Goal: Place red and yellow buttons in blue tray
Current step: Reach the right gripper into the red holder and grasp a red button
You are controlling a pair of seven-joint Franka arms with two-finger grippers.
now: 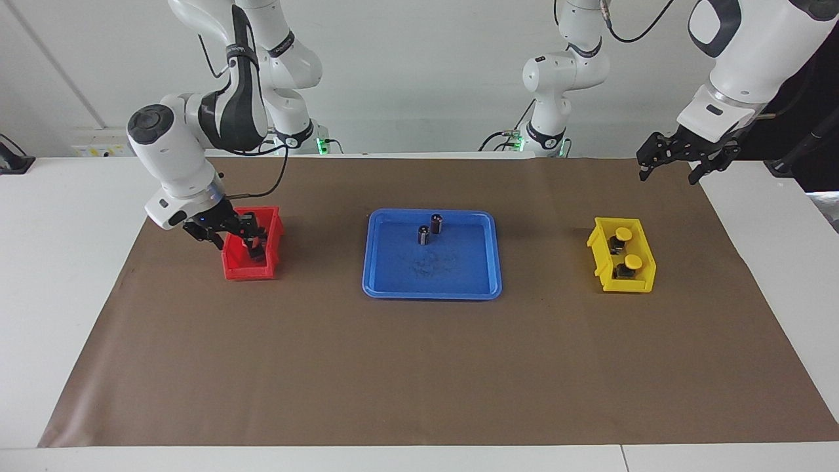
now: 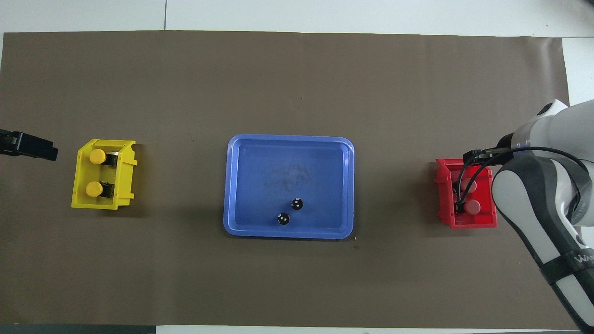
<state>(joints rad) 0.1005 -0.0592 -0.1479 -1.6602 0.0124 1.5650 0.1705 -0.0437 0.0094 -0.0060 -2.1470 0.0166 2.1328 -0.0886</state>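
Note:
The blue tray (image 1: 432,288) (image 2: 260,185) lies mid-table. Two yellow buttons (image 1: 623,234) (image 1: 632,261) sit in the small yellow bin (image 1: 629,286) toward the left arm's end; they also show in the overhead view (image 2: 97,156) (image 2: 94,189). Two red buttons (image 2: 469,185) (image 2: 472,207) sit in the small red bin (image 1: 252,270) (image 2: 473,225) toward the right arm's end. My right gripper (image 1: 237,248) is raised above the red bin, its fingers apart over the buttons. My left gripper (image 1: 672,172) is open and empty, raised over the yellow bin's end of the table.
Two small dark cylinders (image 1: 436,223) (image 1: 424,235) stand in the tray's part nearest the robots, also seen from overhead (image 2: 297,203) (image 2: 283,218). A brown mat (image 1: 419,367) covers the table. The right arm's forearm (image 2: 543,199) hangs over the red bin's end.

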